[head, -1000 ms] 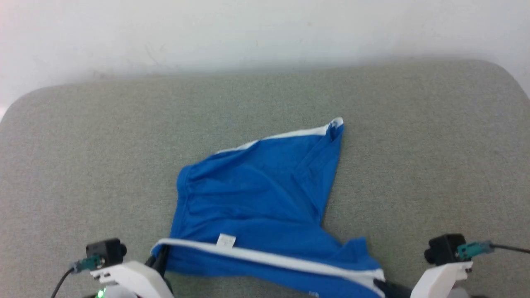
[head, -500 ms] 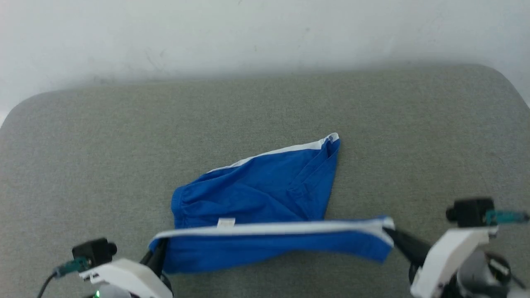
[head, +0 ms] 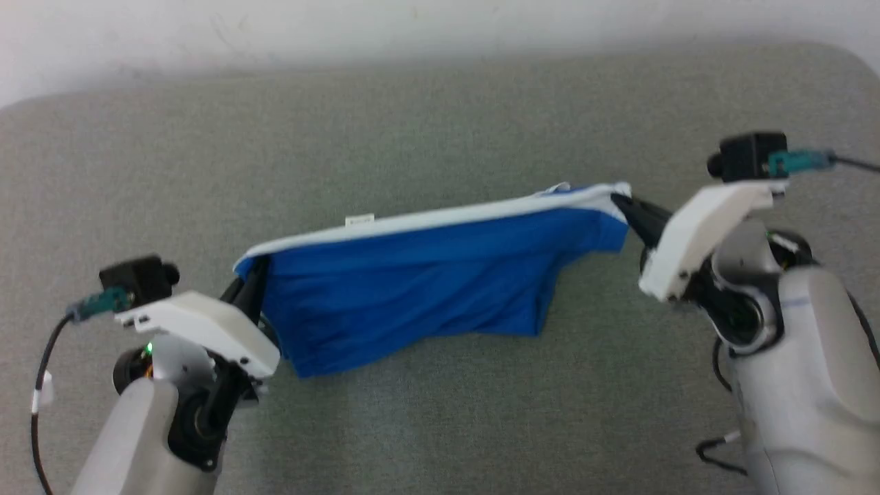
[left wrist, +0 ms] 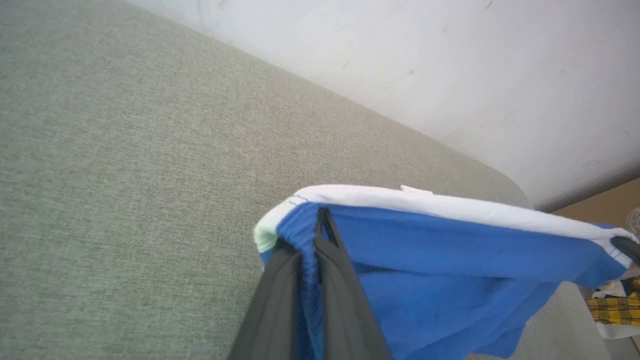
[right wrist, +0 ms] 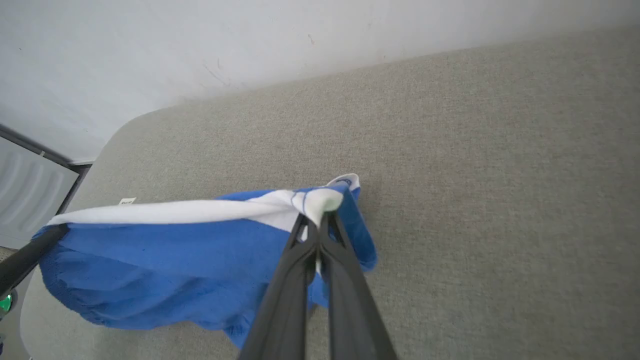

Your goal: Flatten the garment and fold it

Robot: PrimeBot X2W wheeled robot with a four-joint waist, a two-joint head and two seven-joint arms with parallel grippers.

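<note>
Garment (head: 412, 295), bright blue shorts, is hanging stretched between the two grippers above a grey-green fabric surface (head: 440, 117). White stripe (head: 440, 214) is running along the taut top edge from one grip to the other. Small white tag (head: 359, 220) is sticking up from that edge, nearer the left end. Blue cloth is sagging below the edge in loose folds, deeper toward the left end and shallower toward the right; cannot tell whether the lowest fold is touching the surface. Left gripper (head: 251, 275) is pinching the left corner. In the left wrist view its two dark fingers (left wrist: 345, 300) are lying close together with blue fabric squeezed between them, just under the stripe's end. Right gripper (head: 619, 201) is clamping the opposite corner and sitting higher up the head view than the left, so the top edge is tilting. In the right wrist view its fingers (right wrist: 290, 290) are meeting at the tips on the white end of the stripe, with a small blue flap folding over beyond them. Pale wall (head: 412, 20) is bordering the far side of the surface. In the left wrist view a piece of yellow plaid cloth (left wrist: 612, 310) is showing past the surface's rounded end, well apart from the shorts.
</note>
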